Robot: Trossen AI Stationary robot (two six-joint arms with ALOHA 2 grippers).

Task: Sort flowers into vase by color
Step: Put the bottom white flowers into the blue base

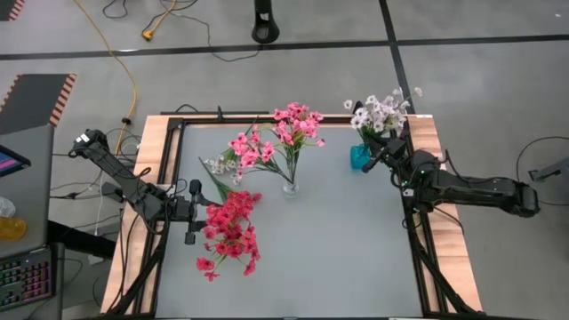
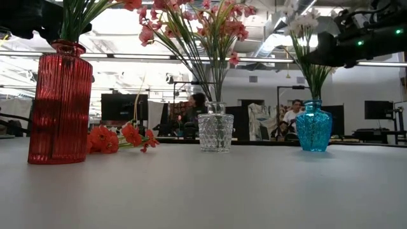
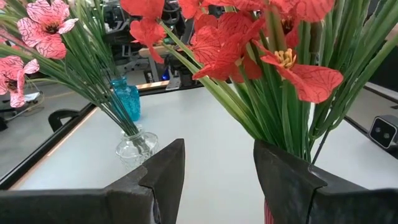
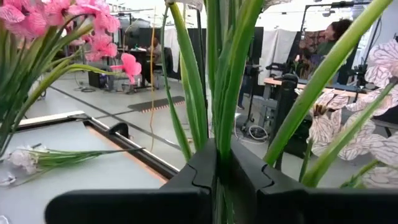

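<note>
Red flowers stand in a ribbed red vase. My left gripper is open right beside them, at the table's left, with nothing between its fingers. Pink flowers stand in a clear vase at mid table. White flowers stand in a blue vase at the far right, and my right gripper is shut on their stems. A white sprig lies flat on the table at the far left. A red sprig lies behind the red vase. My right gripper pinches a few green stems of the white flowers between its two fingers, above the blue vase's mouth. The fingers come about level from the table's right side and lie across the stems. The stems stand upright, their lower ends running down into the vase.
A wooden frame with black rails borders the grey tabletop. The near half of the top is bare at its middle and right. Beyond the far edge the low view shows a room with screens and seated people.
</note>
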